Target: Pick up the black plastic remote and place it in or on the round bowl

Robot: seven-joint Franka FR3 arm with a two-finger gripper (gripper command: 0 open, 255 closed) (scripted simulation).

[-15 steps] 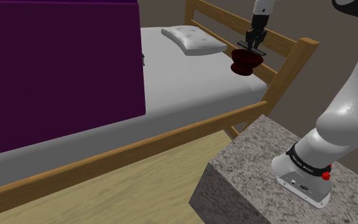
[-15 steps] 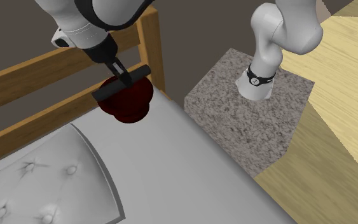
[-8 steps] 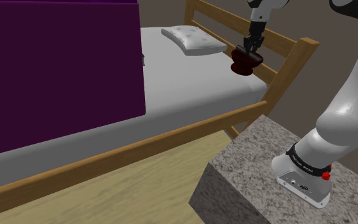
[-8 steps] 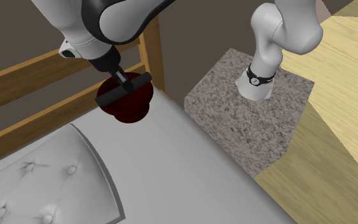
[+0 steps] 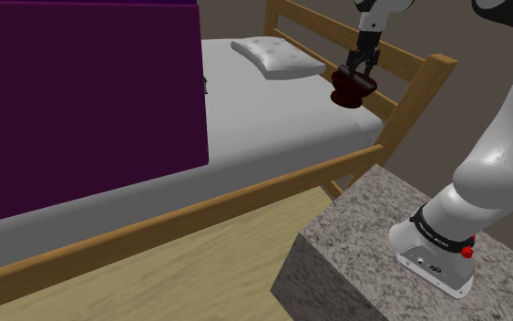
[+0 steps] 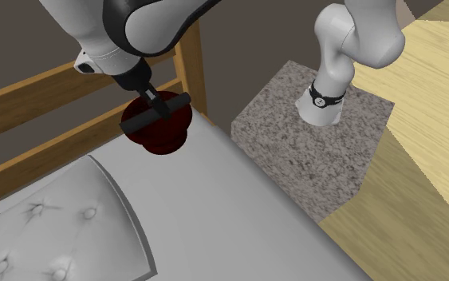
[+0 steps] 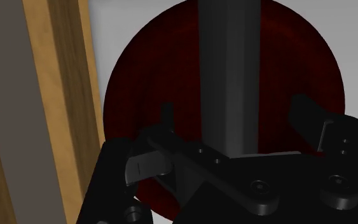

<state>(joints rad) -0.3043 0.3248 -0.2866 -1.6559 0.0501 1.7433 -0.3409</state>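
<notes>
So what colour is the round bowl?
The bowl is dark red, clearest in the wrist view.

The bowl (image 6: 167,137) is dark red and plain. The remote (image 7: 228,76) is dark grey, the gripper (image 6: 152,104) black. The arm (image 5: 500,155) is white with a black band and a red knob (image 5: 468,249). The stand (image 6: 294,144) is speckled grey, the bed frame (image 5: 245,193) tan wood, the mattress (image 5: 272,119) pale grey, the pillow (image 6: 47,231) white and button-tufted, the floor (image 6: 422,160) pale yellow, the panel (image 5: 81,100) deep purple.

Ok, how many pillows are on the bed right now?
1. The white pillow lies at the headboard end of the bed, near the dark red bowl. A purple block hides part of the bed in the shoulder view, so more may be hidden.
</notes>
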